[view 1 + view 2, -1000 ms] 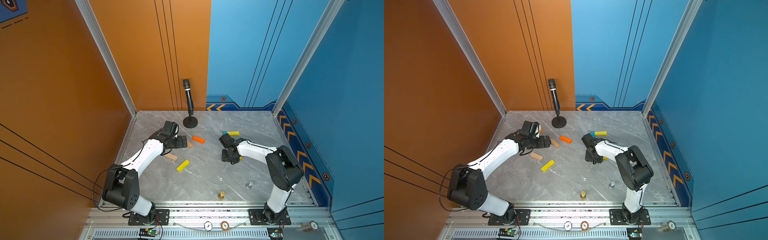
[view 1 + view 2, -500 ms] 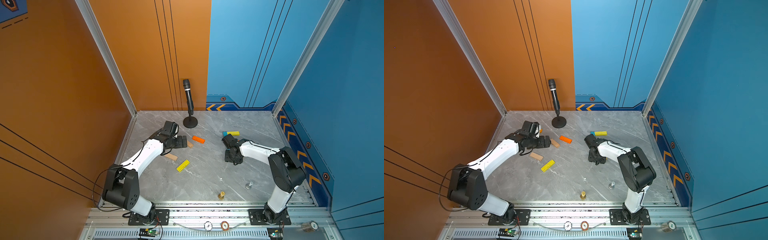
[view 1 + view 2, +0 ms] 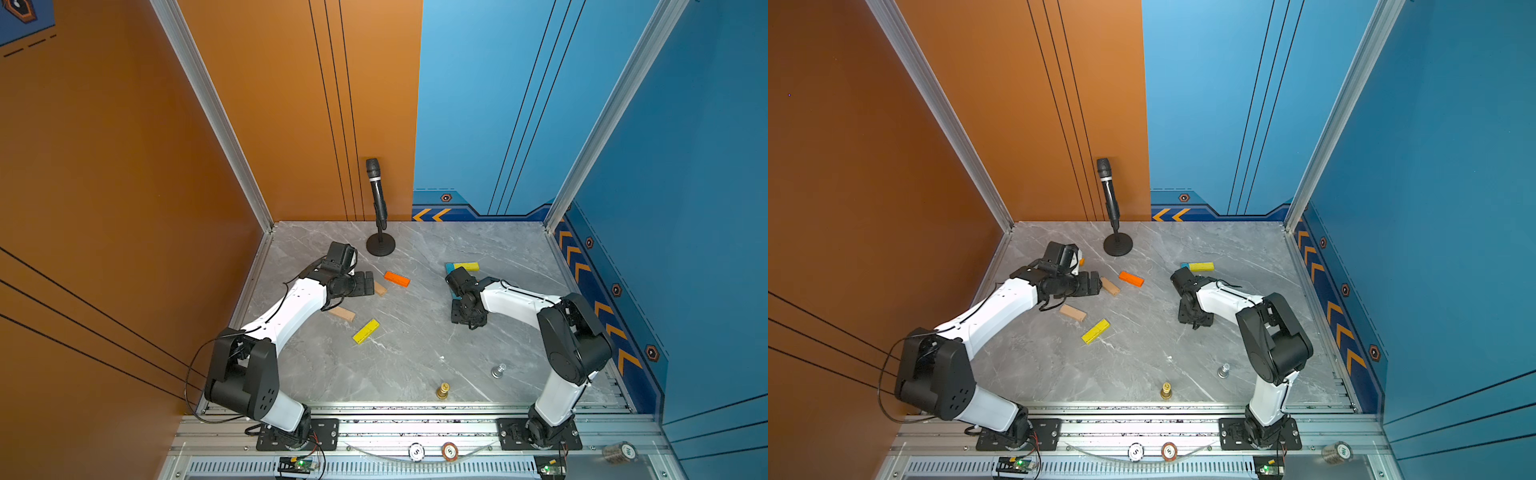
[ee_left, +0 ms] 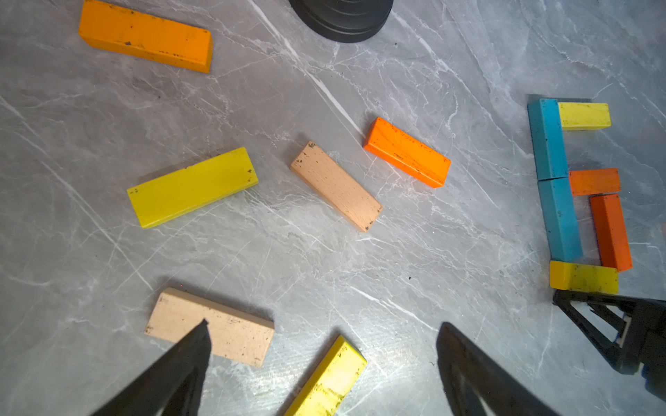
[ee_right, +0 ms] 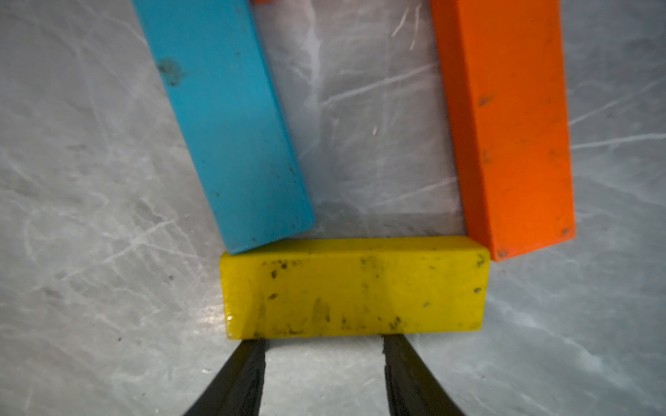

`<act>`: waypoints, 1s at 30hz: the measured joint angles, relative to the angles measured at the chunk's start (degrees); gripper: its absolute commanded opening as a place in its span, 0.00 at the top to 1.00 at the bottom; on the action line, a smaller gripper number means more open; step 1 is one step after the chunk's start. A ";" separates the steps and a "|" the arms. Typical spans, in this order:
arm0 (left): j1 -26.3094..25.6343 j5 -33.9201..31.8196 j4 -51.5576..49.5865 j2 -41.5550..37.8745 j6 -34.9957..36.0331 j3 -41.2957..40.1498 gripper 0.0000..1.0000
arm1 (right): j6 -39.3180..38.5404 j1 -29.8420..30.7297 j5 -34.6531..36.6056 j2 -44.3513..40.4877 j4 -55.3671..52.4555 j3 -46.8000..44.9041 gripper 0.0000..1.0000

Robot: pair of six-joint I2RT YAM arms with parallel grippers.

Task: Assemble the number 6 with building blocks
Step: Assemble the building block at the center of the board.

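In the left wrist view the building blocks form a figure at one side: two blue blocks (image 4: 547,140) in line, a yellow block (image 4: 584,115), two orange ones (image 4: 611,232) and a yellow bottom block (image 4: 584,277). My right gripper (image 5: 323,344) is open, both fingertips against the long edge of that yellow block (image 5: 355,288), which touches a blue block (image 5: 230,126) and an orange block (image 5: 504,126). My left gripper (image 4: 324,322) hangs wide open over loose blocks: tan (image 4: 211,326), yellow (image 4: 328,378), tan (image 4: 337,185), orange (image 4: 407,153), yellow (image 4: 192,187), orange (image 4: 144,36).
A microphone on a round black stand (image 3: 379,245) is at the back of the marble table (image 3: 395,365). A gold chess piece (image 3: 443,390) and a silver one (image 3: 498,370) stand near the front edge. Walls close in the left, back and right sides.
My right gripper has shifted slightly to the right and toward the front, staying by the figure. The left arm and the loose blocks have not moved.
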 measured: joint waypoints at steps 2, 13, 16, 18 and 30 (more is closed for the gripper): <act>0.00 0.00 0.00 0.00 0.00 0.00 0.02 | -0.90 -0.31 -0.02 -0.02 0.00 0.00 0.47; -0.11 0.00 0.00 0.04 0.00 0.00 0.02 | -5.31 -1.79 -0.02 -0.33 -1.01 -0.02 0.47; -0.09 0.00 0.00 0.04 0.00 0.00 0.02 | -6.56 -1.88 -0.04 -0.37 -1.14 -0.02 0.47; -0.11 0.00 0.00 0.07 0.00 0.00 0.02 | -7.48 -1.90 -0.04 -0.44 -1.27 -0.02 0.47; -0.11 0.00 0.00 0.15 0.00 0.00 0.02 | -10.67 -3.41 0.02 -1.14 -2.62 -0.02 0.47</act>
